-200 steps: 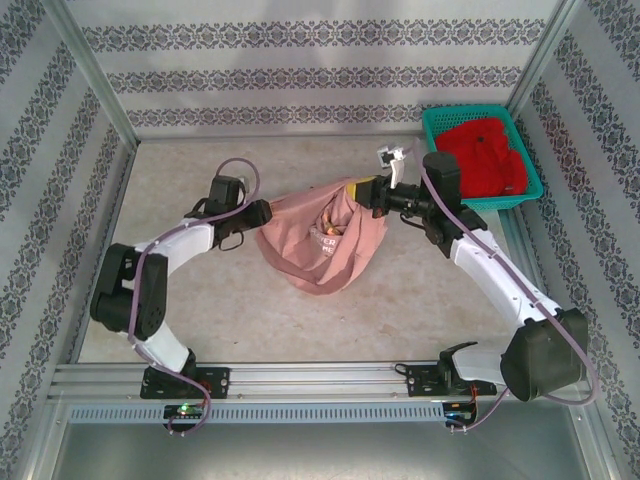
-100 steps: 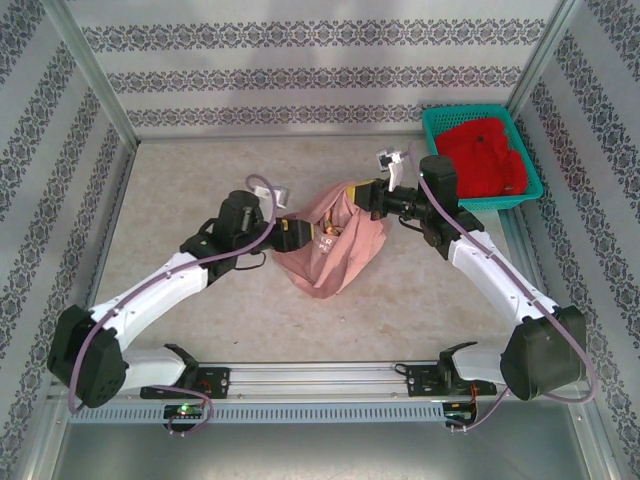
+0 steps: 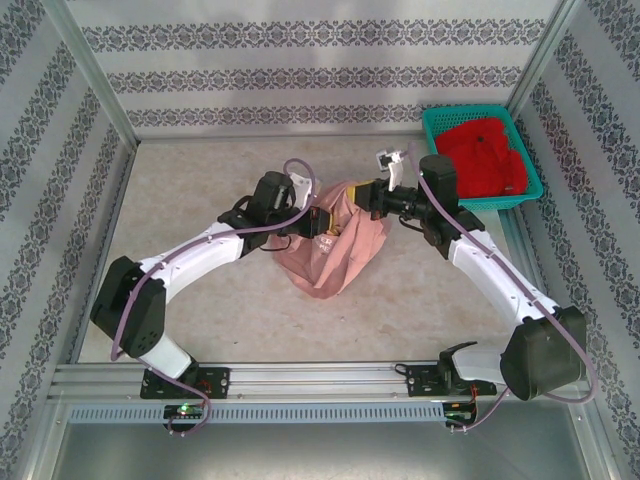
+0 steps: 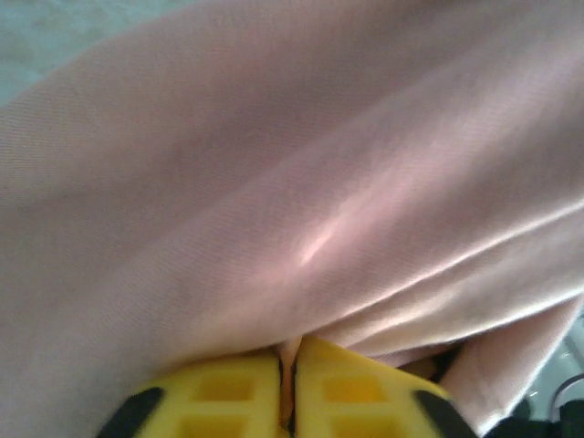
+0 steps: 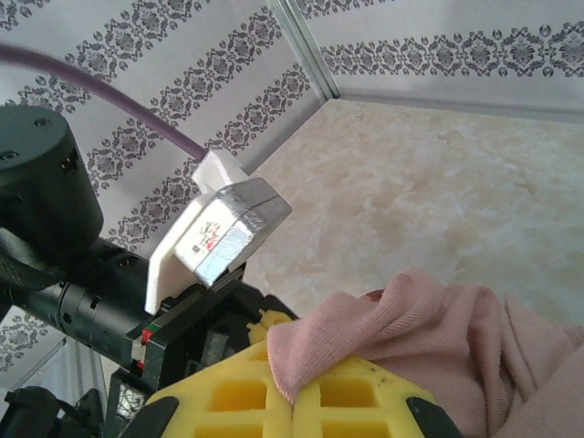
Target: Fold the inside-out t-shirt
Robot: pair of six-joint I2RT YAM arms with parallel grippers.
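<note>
The inside-out t-shirt [image 3: 335, 250] is a salmon-pink bunch that hangs between both grippers and sags onto the table's middle. My left gripper [image 3: 318, 222] is at the bunch's upper left. In the left wrist view its yellow fingers [image 4: 228, 392] are shut, with a thin fold of the pink cloth [image 4: 301, 182] pinched between them. My right gripper [image 3: 362, 197] is at the upper right, shut on a cloth edge. In the right wrist view that edge [image 5: 310, 351] curls over the closed yellow fingers [image 5: 365, 401]. The two grippers are close together.
A teal basket [image 3: 468, 110] with a bright red garment [image 3: 483, 155] stands at the back right corner. Patterned walls enclose the table on three sides. The left arm's wrist camera block [image 5: 219, 228] sits just beyond my right fingers.
The left arm has swung in from the left to the shirt, and its gripper has shut on the cloth. The bunch has drawn narrower. The right arm has barely moved.
</note>
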